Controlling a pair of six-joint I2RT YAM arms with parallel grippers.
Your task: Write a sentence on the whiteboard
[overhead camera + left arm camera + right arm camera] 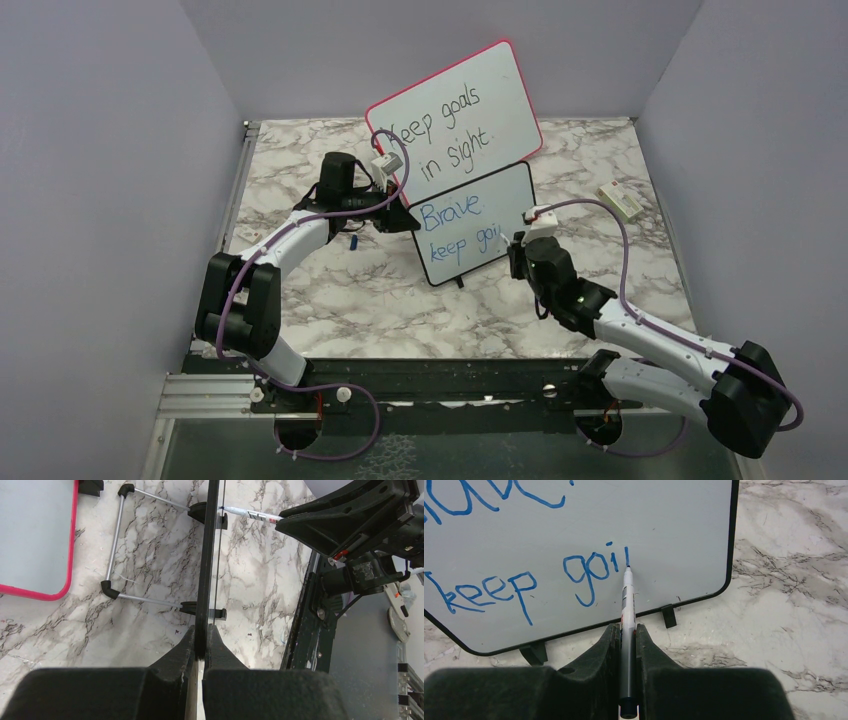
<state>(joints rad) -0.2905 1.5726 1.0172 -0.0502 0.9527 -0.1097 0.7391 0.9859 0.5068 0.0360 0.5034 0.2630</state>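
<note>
— Where is the whiteboard (pixel 475 225)?

— Standing on its little black feet in the middle of the bench (pixel 330 300), just in front of the pink board (pixel 455 110), which leans behind it with black writing on it.

— Who has hold of it?

— The left end effector (pixel 201 647). Its fingers are pinched narrow on the whiteboard's left edge, one on each face of the frame. Behind the panel a wire stand (pixel 117 540) rests on the marble.

— And the other arm?

— The right end effector (pixel 627 630) is clamped on a marker (pixel 626 600), the barrel running straight out between the fingers. The tip touches the white surface, low and right of centre.

— What does the sentence (pixel 460 228) say?

— Blue letters: "Brave." on top, "keep goi" beneath, then one short upright stroke. The marker tip sits at the foot of that stroke.

— Anything else about?

— A small white object lies near the bench's right edge, well apart from the boards; I cannot tell what it is.
</note>
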